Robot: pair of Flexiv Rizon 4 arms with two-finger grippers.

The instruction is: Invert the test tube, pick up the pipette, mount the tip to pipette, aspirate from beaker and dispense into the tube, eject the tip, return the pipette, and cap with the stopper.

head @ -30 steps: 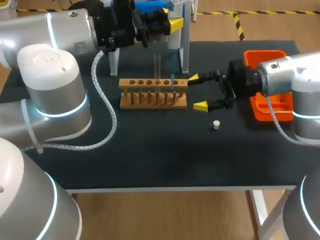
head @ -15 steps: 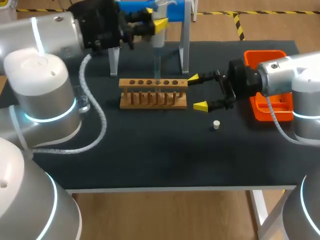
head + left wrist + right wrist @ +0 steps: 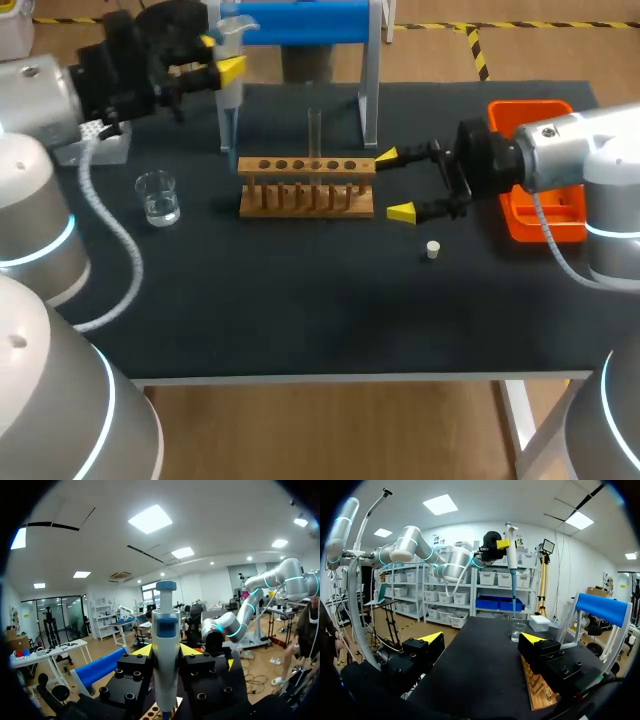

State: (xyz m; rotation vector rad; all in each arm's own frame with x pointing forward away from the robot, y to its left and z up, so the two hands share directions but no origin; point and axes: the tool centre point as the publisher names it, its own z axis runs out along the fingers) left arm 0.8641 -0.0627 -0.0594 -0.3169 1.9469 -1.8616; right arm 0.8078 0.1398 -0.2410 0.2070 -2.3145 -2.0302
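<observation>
My left gripper is shut on the white and blue pipette, held upright at the back left of the table. In the left wrist view the pipette stands between the yellow tips of that gripper. From the right wrist view the pipette carries a thin blue tip that hangs above the glass beaker. The beaker holds a little clear liquid. A clear test tube stands upright in the wooden rack. My right gripper is open beside the rack's right end. The white stopper lies on the mat near it.
A stand with a blue bar rises behind the rack. An orange bin sits at the right under my right arm. A white tip box lies at the far left, behind the beaker.
My left arm has carried the pipette leftward, from above the rack to the back left near the beaker. The right arm has not moved.
</observation>
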